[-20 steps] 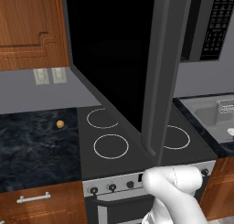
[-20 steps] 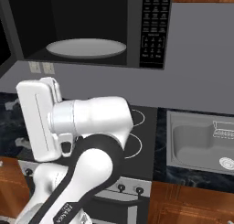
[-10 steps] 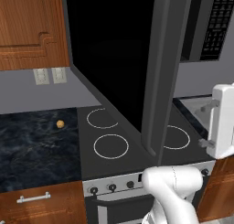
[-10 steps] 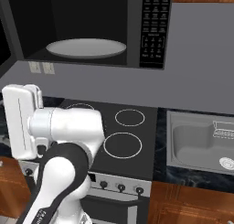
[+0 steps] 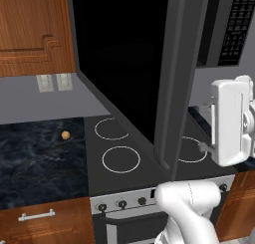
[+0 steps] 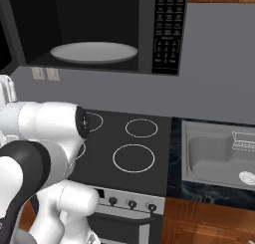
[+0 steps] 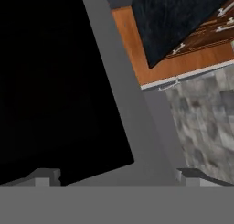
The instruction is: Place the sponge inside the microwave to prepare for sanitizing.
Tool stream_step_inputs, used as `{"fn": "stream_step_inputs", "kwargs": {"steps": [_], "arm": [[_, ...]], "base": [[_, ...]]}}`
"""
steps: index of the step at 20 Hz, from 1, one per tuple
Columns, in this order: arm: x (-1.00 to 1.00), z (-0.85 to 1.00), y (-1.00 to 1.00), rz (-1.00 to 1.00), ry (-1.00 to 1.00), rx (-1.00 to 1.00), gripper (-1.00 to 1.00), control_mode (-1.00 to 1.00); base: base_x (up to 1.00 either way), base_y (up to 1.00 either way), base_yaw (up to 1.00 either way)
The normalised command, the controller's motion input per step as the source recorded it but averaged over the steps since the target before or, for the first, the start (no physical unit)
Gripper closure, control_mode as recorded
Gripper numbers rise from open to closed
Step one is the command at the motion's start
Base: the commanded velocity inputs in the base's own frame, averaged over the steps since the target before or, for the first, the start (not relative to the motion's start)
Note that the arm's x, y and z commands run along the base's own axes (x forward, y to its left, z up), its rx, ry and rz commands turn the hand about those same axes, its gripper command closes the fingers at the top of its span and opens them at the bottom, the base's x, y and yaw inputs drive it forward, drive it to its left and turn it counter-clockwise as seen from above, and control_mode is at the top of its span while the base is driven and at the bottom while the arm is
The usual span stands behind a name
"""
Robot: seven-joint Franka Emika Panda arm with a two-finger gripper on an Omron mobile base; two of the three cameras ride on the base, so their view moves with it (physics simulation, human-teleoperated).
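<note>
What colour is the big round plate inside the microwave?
The plate is white, seen best in the right base view, inside the open microwave.

The microwave (image 5: 149,63) hangs above the stove, its black glass door (image 5: 119,54) swung wide open toward the camera — the grey door edge (image 5: 177,83) runs down the middle of the frame. Its keypad strip (image 5: 236,31) sits at upper right. Below lies the black stovetop (image 5: 119,158) with white burner rings. A small tan ball (image 5: 65,135) rests on the dark marbled tabletop (image 5: 35,163) to its left — under a wooden cabinet (image 5: 32,31).
</note>
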Motion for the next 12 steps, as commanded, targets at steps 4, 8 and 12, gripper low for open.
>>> {"fn": "stream_step_inputs", "kwargs": {"steps": [4, 8, 12], "arm": [[0.01, 0.49, 0.31, -0.13, 0.03, -0.12, -1.00, -1.00], [0.00, 0.17, 0.28, -0.16, 0.01, -0.12, -1.00, -1.00], [0.00, 0.00, 0.24, -0.20, 0.00, -0.06, -1.00, -1.00]], "base": [[0.00, 0.00, 0.00], [0.00, 0.00, 0.00], [0.00, 0.00, 0.00]]}}
